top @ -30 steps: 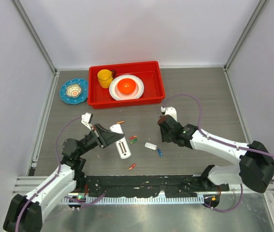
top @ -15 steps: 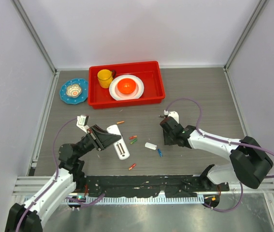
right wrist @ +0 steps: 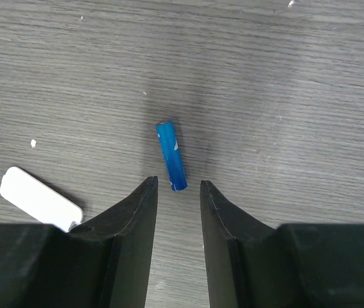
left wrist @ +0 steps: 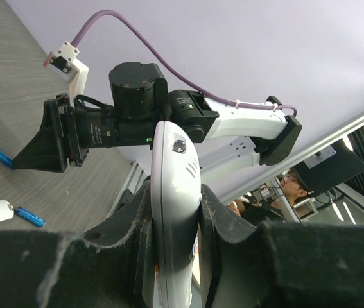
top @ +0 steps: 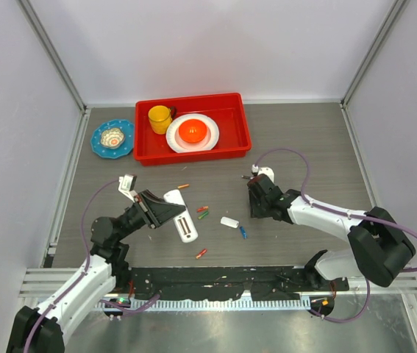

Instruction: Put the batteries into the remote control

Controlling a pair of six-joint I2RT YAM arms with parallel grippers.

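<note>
My left gripper (top: 165,211) is shut on the white remote control (top: 183,223), held off the table; in the left wrist view the remote control (left wrist: 176,173) stands edge-on, clamped between both fingers of the left gripper (left wrist: 175,190). My right gripper (top: 254,213) hangs low over the table, open. In its wrist view the right gripper (right wrist: 178,183) has a blue battery (right wrist: 171,156) lying just past its tips, untouched. The white back cover (top: 229,221) lies left of it beside another blue battery (top: 243,232). Red (top: 201,209), green (top: 204,215) and orange (top: 183,186) batteries lie loose.
A red tray (top: 246,131) at the back holds a yellow cup (top: 159,118) and a white plate (top: 209,125) with an orange bowl. A blue plate (top: 122,149) with a small bowl sits left of it. One more orange-red battery (top: 201,254) lies near the front edge.
My left gripper has hardly moved, with the remote control still in it. My right gripper has come down a little and its jaws have narrowed somewhat.
</note>
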